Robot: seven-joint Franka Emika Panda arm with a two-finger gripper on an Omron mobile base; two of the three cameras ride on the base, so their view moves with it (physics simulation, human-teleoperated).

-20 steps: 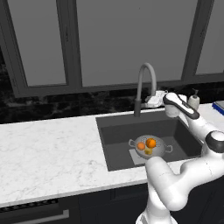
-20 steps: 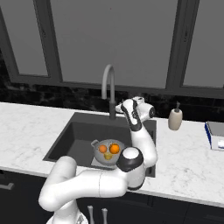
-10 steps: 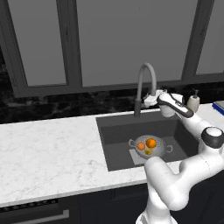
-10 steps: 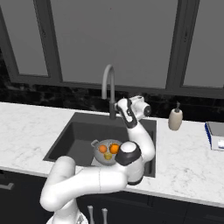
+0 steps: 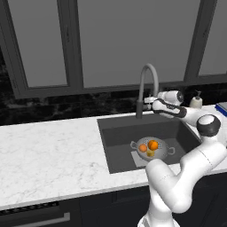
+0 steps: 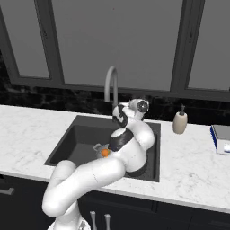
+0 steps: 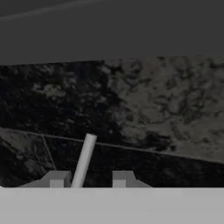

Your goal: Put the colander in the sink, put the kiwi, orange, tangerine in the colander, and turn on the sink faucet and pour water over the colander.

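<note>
Grey metal of the faucet lever stands as a slim rod between the claw fingertips in the hand view, close beside one tip with a clear gap to the other, the jaws slightly apart; whether either tip touches the rod cannot be told. Beyond it lies dark marbled backsplash. From the left base view, the claw reaches in at the base of the sink faucet, whose tall gooseneck arches over the back edge of the sink. Below, the colander sits on the floor of the dark basin, holding two orange fruits, one of them the orange, and the small yellow-green kiwi at their front. White marble counter surrounds the sink. From the right base view, the claw sits beside the faucet stem, the arm's white body hiding most of the colander. A beige soap pump bottle stands on the counter right of the sink, with a blue-edged object further along.
</note>
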